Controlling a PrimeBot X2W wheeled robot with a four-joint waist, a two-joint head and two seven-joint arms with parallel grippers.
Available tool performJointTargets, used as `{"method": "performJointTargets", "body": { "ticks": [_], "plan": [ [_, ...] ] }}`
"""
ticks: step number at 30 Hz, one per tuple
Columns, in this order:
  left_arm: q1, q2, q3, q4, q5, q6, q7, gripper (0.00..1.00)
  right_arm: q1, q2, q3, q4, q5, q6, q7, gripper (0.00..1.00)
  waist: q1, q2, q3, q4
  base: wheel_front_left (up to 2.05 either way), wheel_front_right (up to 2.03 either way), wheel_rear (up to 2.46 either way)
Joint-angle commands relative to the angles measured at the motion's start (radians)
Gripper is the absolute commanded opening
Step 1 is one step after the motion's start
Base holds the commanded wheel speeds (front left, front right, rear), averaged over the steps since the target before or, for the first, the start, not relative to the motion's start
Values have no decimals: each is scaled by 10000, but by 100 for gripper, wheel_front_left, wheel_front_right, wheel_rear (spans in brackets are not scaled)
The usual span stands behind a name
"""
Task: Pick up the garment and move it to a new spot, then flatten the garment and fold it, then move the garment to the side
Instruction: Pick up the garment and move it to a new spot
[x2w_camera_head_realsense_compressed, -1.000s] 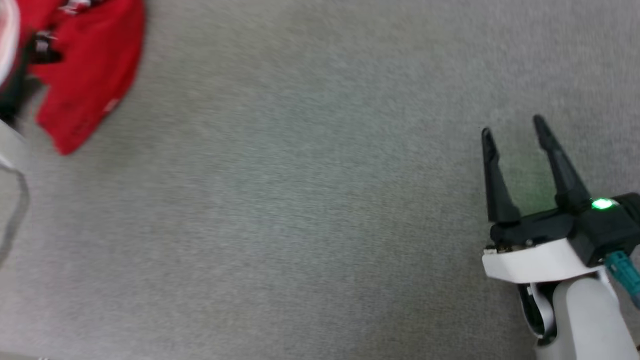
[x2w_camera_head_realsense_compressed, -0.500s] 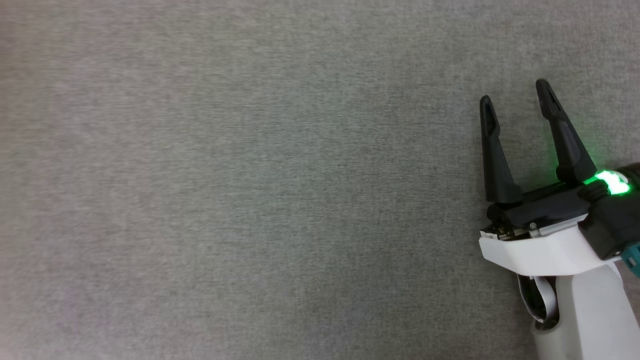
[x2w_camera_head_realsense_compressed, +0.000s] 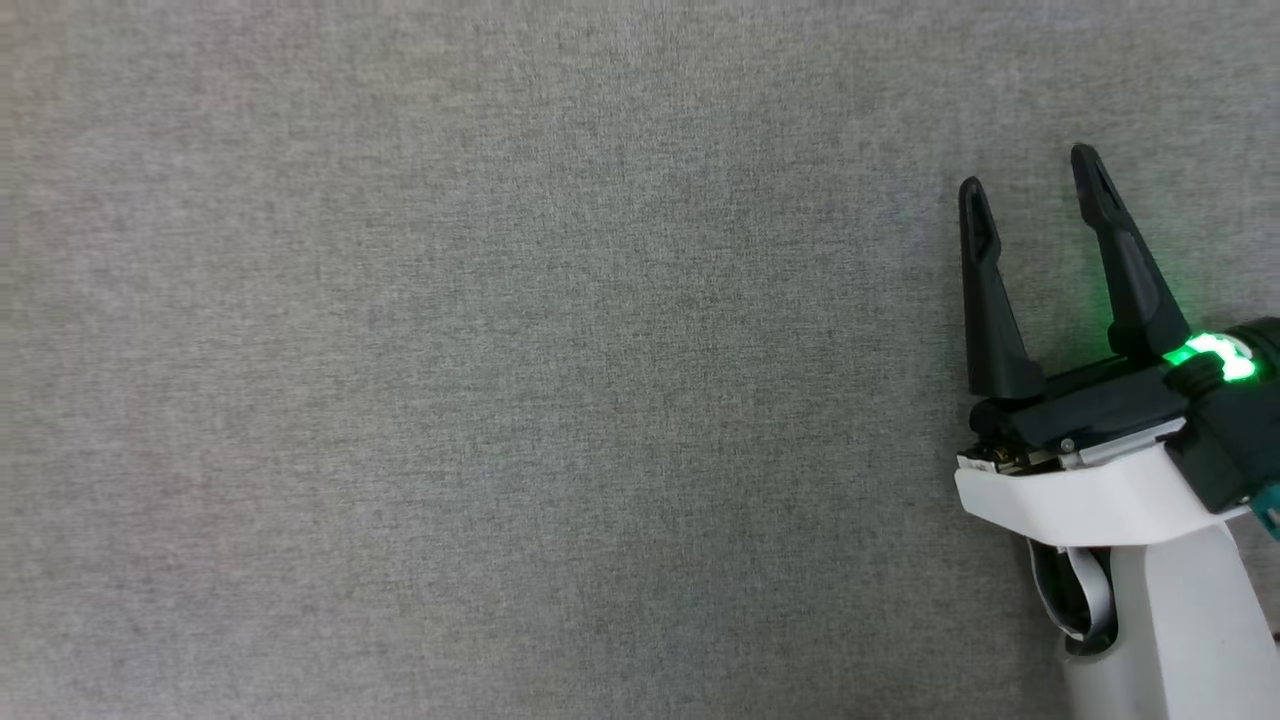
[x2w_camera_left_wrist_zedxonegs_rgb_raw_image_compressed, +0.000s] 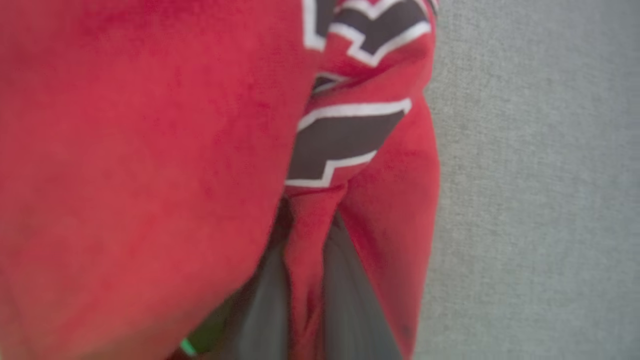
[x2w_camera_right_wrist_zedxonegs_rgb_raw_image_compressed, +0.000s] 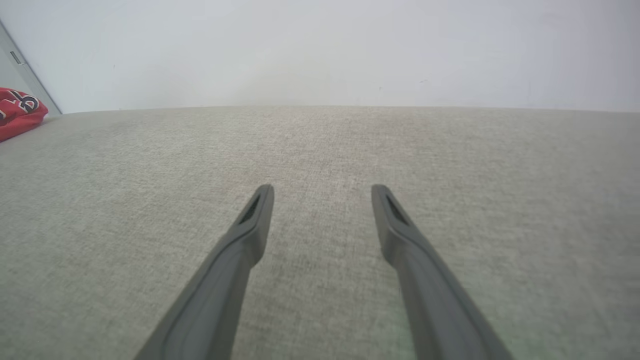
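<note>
Mostly the head camera has swung. A second ago the garment (x2w_camera_left_wrist_zedxonegs_rgb_raw_image_compressed: 125, 150) lay blurred in the far left corner of its picture, and the right tool (x2w_camera_head_realsense_compressed: 1030, 170) stood lower at the right. Now that tool stands higher, over bare grey worktop (x2w_camera_head_realsense_compressed: 500, 400); I judge this a shift of the camera, not of the cloth.

At the left, the left tool (x2w_camera_left_wrist_zedxonegs_rgb_raw_image_compressed: 307, 235) is closed on a narrow fold of the garment, just below the black, white-edged lettering. Red cloth bulges over the left half of that wrist's picture. The right wrist camera catches the garment as a small red heap at the far left end of the worktop. Whether it hangs clear of the surface I cannot tell.

The pinch looks thin. A quick lift could pull the fold out, since the bulk of the cloth hangs to one side of it. Dragging along the rough fabric top could also bunch the shirt tighter and make flattening harder.

At the right, the right tool is spread wide and empty, well apart from the garment and too far away to catch a slip.
</note>
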Motion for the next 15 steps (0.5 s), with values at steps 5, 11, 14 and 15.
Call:
{"method": "performJointTargets", "body": {
  "ticks": [5, 11, 14, 15],
  "plan": [
    [777, -364, -386, -398, -37, -16, -1755, 0, 281, -96, 9, 483, -167, -18, 60, 100, 0, 0, -1602, 13, 0, 0, 0],
    [1174, -138, -798, -1538, 311, -14, -3297, 0, 667, -93, 2, 844, -74, -16, 60, 100, 0, 0, -2878, 50, 0, 0, 0],
    [1244, -58, -1116, -2392, 503, -16, -4135, 0, 901, -94, -31, 1007, -82, -16, 60, 100, 0, 0, -3521, 41, 0, 0, 0],
    [1265, -17, -1224, -2600, 620, -15, -4399, 0, 993, -93, -34, 1064, -35, -16, 60, 100, 0, 0, -3740, 33, 0, 0, 0]
  ]
}}
